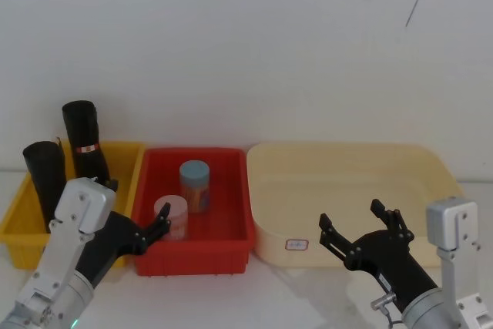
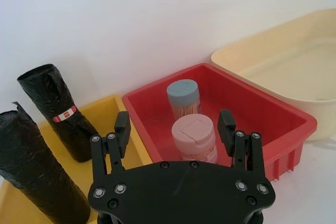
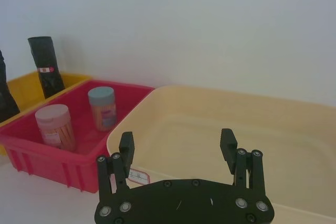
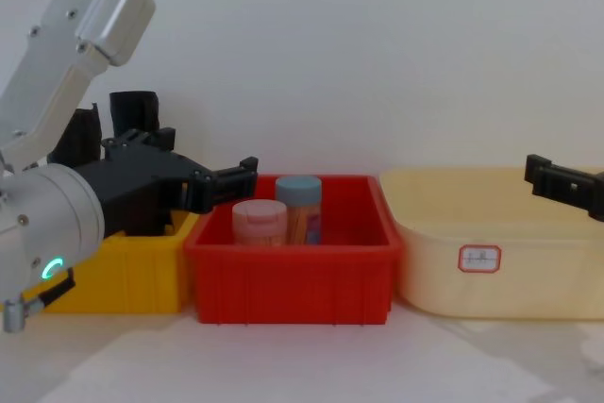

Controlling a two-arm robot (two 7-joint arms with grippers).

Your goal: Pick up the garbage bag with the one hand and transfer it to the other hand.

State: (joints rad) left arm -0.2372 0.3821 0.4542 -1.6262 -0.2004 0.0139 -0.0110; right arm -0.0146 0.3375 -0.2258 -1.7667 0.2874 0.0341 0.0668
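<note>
The labelled bag stands upright at the back of the yellow bin, just beside a plainer roll. The left gripper hovers near the bin's front, spread wide. It should probably clasp the labelled bag mid-length and avoid the twin. The right gripper hangs released over the cream tub.

The left gripper and right gripper reach forward on silver arms from the near corners, fingers spread wide.

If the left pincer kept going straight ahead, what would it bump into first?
Most likely the pink-lidded jar in the red bin: it sits squarely ahead of the open left pincer in the left wrist view. Depth is unclear, so the pincer might skim over the lid.
</note>
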